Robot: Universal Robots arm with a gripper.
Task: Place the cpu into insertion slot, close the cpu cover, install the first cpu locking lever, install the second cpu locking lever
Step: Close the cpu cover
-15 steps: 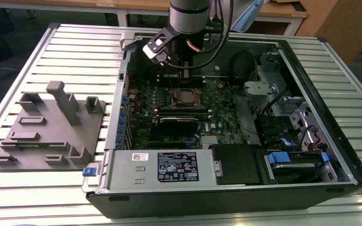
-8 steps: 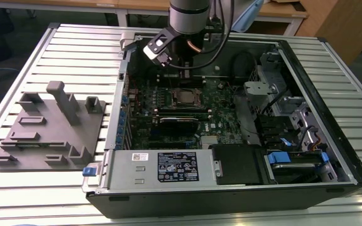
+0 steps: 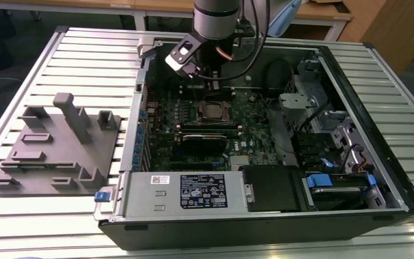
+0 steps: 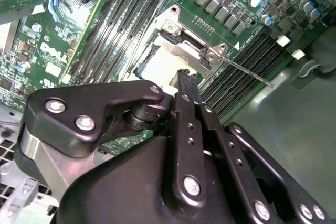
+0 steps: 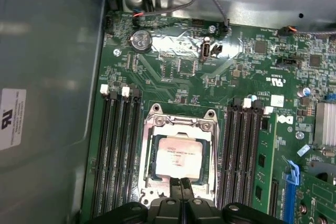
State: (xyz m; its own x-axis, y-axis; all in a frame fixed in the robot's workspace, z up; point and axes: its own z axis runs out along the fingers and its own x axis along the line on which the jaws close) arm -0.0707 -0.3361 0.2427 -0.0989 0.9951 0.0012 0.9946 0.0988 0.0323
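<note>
The cpu (image 5: pixel 177 156), a flat square chip with a silver-tan top, lies in the insertion slot (image 3: pixel 211 110) on the green motherboard. The cpu cover (image 5: pixel 181 125), a metal frame with a square window, lies down around it. In the second wrist view a thin locking lever (image 4: pixel 244 70) sticks out from the cover's (image 4: pixel 185 44) corner over the memory slots. My gripper (image 5: pixel 181 184) hovers just above the socket's edge with its black fingertips (image 4: pixel 187 80) pressed together and nothing between them. The arm (image 3: pixel 214 21) reaches down into the open computer case.
Rows of black memory slots (image 5: pixel 121 150) flank the socket on both sides. A long black card (image 3: pixel 203 137) sits nearer the front, beside a labelled power supply (image 3: pixel 192 191). A grey fixture block (image 3: pixel 56 145) stands on the slatted table at the exterior view's left.
</note>
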